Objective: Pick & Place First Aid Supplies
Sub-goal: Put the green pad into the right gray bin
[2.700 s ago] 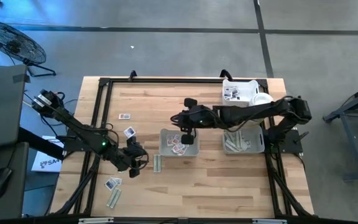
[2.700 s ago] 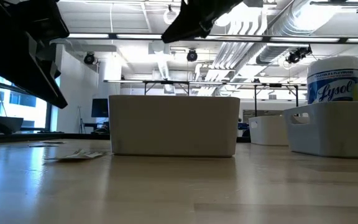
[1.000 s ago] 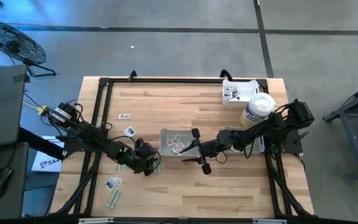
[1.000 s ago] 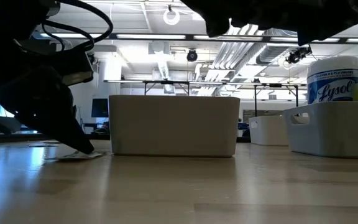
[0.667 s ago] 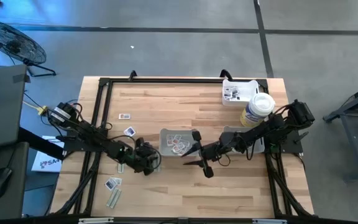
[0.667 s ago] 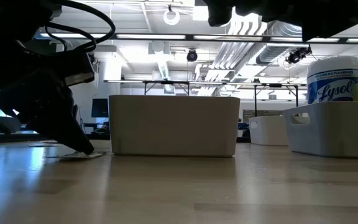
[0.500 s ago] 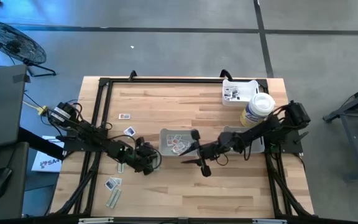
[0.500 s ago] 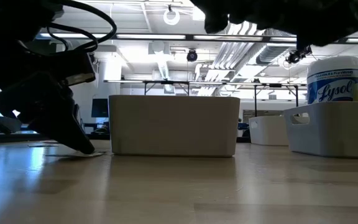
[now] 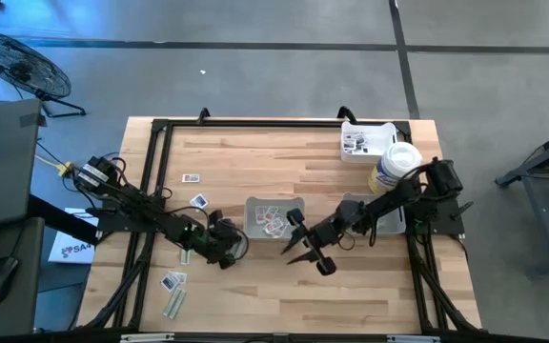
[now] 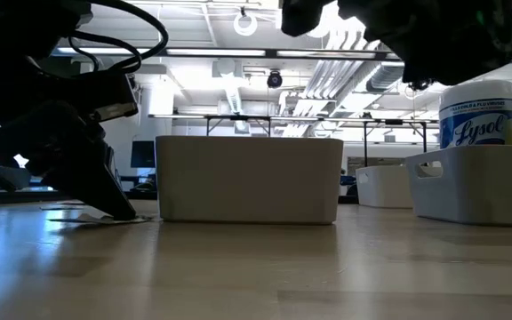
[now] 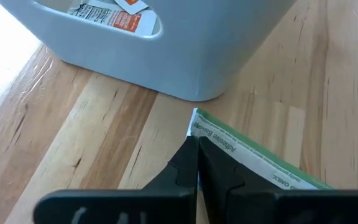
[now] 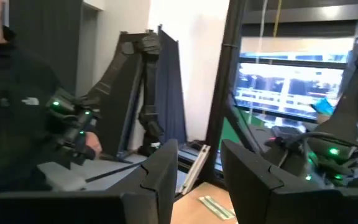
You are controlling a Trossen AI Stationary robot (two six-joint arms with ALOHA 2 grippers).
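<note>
L gripper pinched tight on edge of a green-grey strip packet lying flat on wood table, just beside grey tray w/ square packets inside. R gripper near tray's other corner, fingers apart, empty. Loose packets at L arm's side. Room: bright ceiling lights, person in dark jacket.
</note>
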